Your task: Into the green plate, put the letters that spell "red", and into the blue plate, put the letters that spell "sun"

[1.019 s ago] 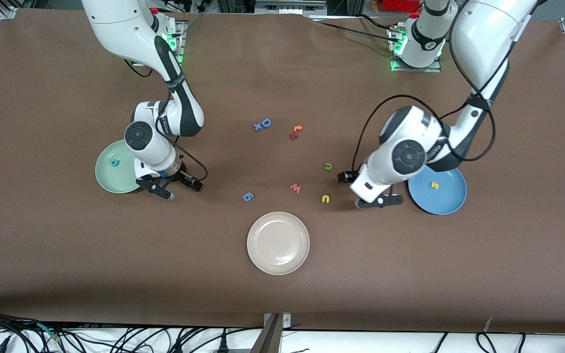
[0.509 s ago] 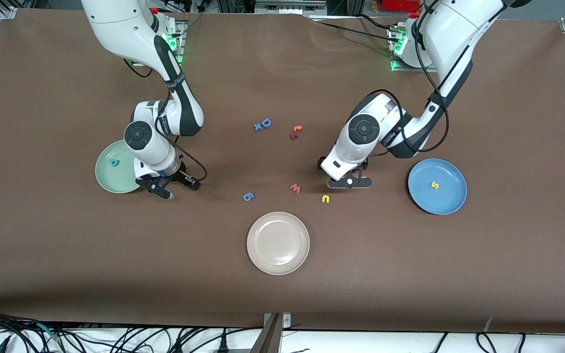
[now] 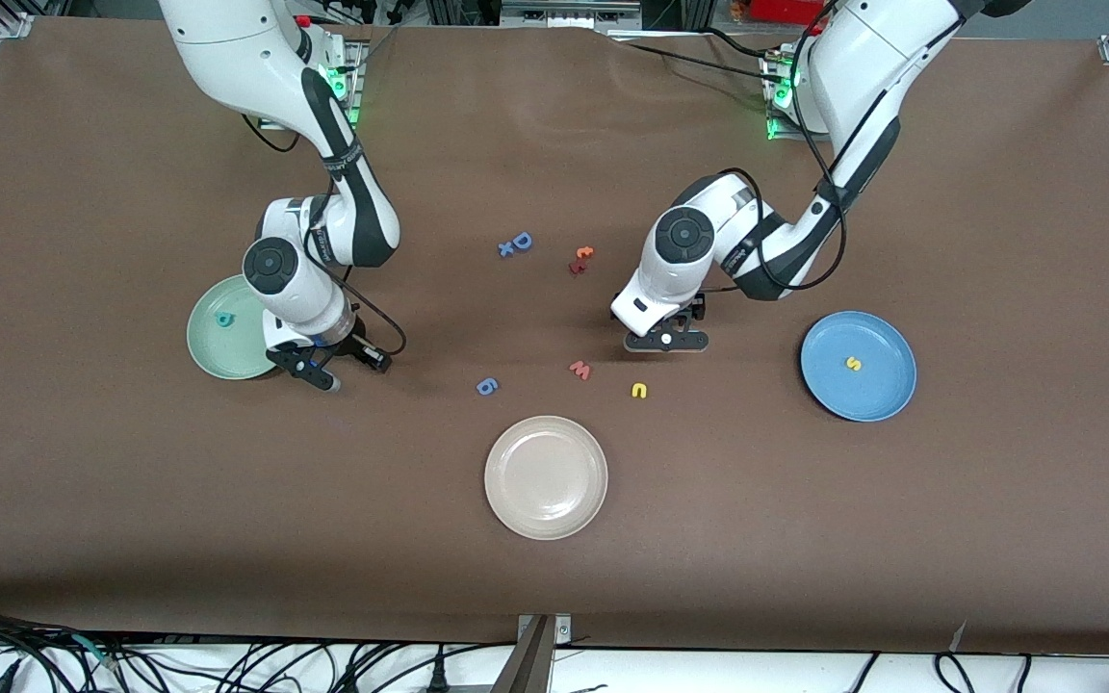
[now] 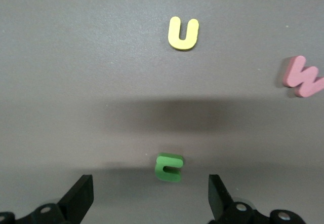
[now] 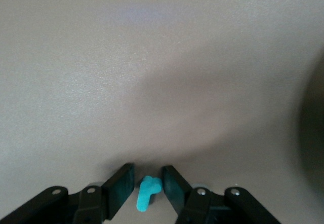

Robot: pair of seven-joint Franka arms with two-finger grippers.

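Pincer of right arm (image 5: 144, 183) narrowed around teal "r" (image 5: 147, 192) beside green plate (image 3: 218, 351), which holds "d" (image 3: 224, 319). Left pincer (image 4: 151, 197) wide over green arch letter (image 4: 169, 167); "s" (image 3: 853, 364) in blue plate (image 3: 887, 390).

3 plates (image 3: 546, 476), 2 arms (image 3: 352, 212), 2 yellow letters (image 3: 639, 390), 1 pink letter (image 3: 580, 370)

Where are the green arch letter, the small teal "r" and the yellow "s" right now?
green arch letter (image 4: 169, 166): left wrist view, middle of its top face.
teal "r" (image 5: 147, 191): right wrist view, its stem, between the right claw's fingers.
yellow "s" (image 3: 854, 364): front view, its middle, in the blue plate (image 3: 887, 397).
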